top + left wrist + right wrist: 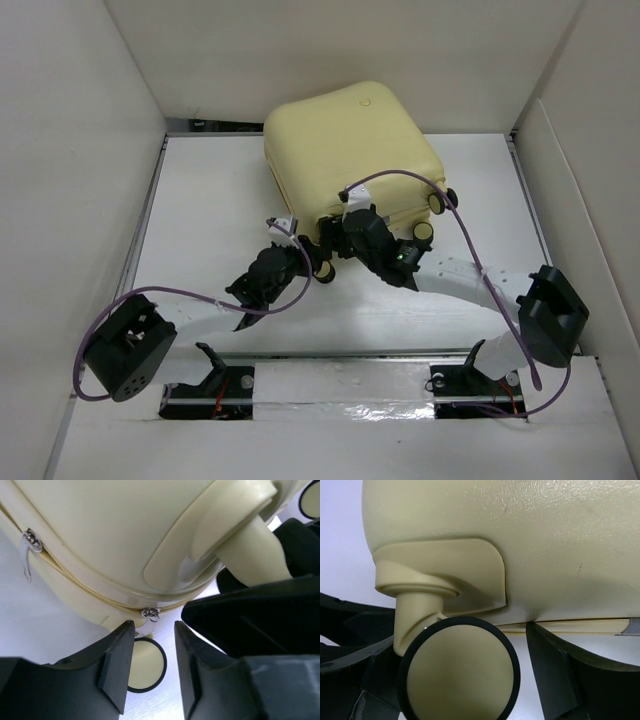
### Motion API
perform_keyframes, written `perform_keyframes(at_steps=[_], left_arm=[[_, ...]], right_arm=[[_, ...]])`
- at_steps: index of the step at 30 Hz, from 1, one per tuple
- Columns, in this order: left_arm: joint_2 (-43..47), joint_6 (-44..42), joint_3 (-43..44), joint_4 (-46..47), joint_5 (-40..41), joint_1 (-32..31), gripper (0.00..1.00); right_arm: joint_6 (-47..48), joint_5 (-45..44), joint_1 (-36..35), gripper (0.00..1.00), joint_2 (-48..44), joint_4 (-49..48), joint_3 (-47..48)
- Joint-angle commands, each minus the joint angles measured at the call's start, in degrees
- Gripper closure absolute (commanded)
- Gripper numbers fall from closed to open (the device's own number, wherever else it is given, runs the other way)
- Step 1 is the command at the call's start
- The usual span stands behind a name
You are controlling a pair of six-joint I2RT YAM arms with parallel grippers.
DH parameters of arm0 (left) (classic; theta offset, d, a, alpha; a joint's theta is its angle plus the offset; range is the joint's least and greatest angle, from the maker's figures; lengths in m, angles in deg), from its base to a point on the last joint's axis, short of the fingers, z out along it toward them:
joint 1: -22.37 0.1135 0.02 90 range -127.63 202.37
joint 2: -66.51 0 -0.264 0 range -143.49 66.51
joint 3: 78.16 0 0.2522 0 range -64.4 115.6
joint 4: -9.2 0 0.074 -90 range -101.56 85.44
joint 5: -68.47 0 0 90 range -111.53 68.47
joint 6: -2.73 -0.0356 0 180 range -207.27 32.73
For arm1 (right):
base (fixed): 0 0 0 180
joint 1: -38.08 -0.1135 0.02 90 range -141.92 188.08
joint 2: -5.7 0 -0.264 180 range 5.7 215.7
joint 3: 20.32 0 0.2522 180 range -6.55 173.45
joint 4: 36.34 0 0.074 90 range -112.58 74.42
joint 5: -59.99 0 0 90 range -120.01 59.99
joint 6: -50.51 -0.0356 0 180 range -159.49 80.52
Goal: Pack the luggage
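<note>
The luggage (345,150), a pale-yellow hard-shell suitcase, lies closed at the back middle of the table, with its wheels toward me. Its lining is hidden. My left gripper (298,240) is open at its near left corner. In the left wrist view the gripper (154,626) has a metal zipper pull (150,614) just above the gap and a caster wheel (145,666) behind its fingers. A second zipper pull (31,541) carries a white tag. My right gripper (352,222) is open. In the right wrist view the gripper (462,640) stands around a cream-and-black caster wheel (460,675), the right finger (555,675) apart from it.
White walls close in the table (200,210) on the left, back and right. Two more caster wheels (430,215) stick out at the suitcase's near right corner. Purple cables (470,250) loop over both arms. The right arm's black body (260,615) sits close beside my left gripper.
</note>
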Motion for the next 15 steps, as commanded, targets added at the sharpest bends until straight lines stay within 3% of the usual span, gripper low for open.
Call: perform_keyframes(at_steps=[1,9,15], left_arm=[[-1.2,-0.75,3.35,-0.05,1.98,-0.16,0.62],[-4.81,-0.31,5.03,2.32,3.56,-0.16,0.61],[-5.07,0.57,5.29,4.42,5.67,-0.16,0.69]], right_arm=[[1.88,0.74,0.19,0.12,0.96,-0.66,2.49],[2.15,0.57,0.81,0.2,3.42,-1.27,3.99],[3.2,1.09,0.81,0.26,4.83,-1.1,5.92]])
